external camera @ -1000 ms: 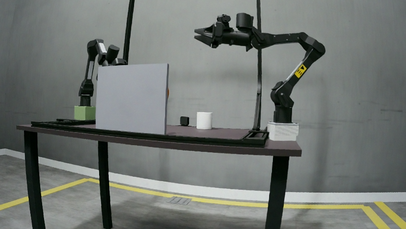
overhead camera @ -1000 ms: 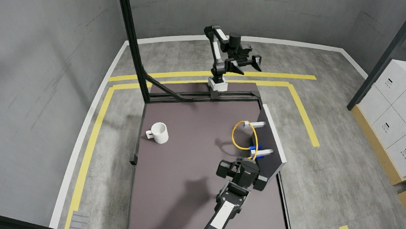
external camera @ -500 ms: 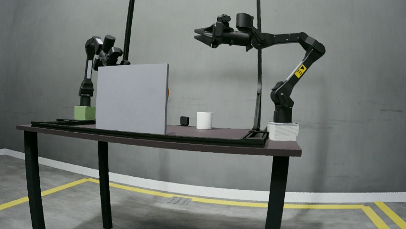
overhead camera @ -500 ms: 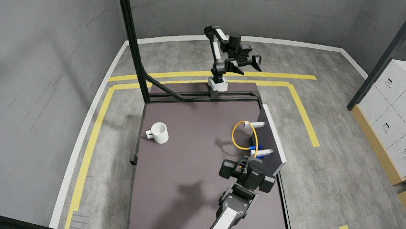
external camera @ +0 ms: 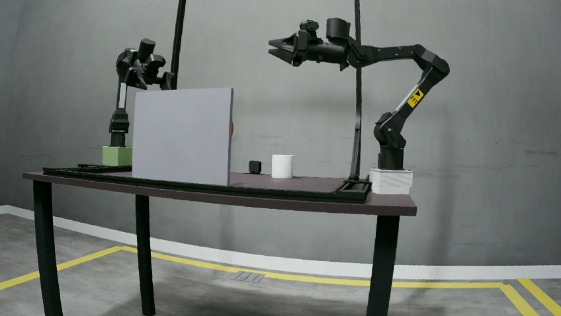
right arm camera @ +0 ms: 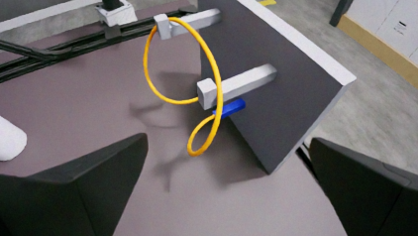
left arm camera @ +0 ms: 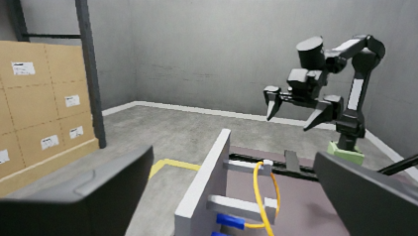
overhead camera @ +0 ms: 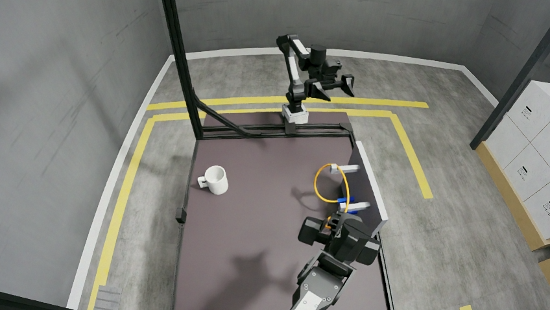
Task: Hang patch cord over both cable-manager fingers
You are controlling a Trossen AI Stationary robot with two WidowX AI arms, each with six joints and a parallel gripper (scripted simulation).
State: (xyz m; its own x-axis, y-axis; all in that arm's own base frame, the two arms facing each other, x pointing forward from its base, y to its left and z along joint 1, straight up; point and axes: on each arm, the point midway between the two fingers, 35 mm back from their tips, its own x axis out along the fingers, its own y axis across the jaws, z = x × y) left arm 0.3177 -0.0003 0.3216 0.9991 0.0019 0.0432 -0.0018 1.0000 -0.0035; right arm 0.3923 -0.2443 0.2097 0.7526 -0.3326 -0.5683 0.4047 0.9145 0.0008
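Cord is hung at 3 o'clock on the table in the top view, laid across the far finger and near finger, seemingly behind both tips, so that its slide off the ends is blocked. The panel is stood upright to carry the fingers. Below the near one a small loop is left dangling; whether the sag limit is met cannot be told, though a lift seems likely to be needed. Right pincer is released and aimed at the cord from 6 o'clock, presumably for that. Left pincer, released too, is kept aloft at 12 o'clock, probably out of the way.

The mug is set upright at 9 o'clock, its handle turned outward; nothing is seen inside. Beyond the table, at 3 o'clock, cartons are stacked; their contents are hidden.

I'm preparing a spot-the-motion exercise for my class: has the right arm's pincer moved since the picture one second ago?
Yes. In the top view, the right pincer has shifted toward the upright panel, rightward in the picture.
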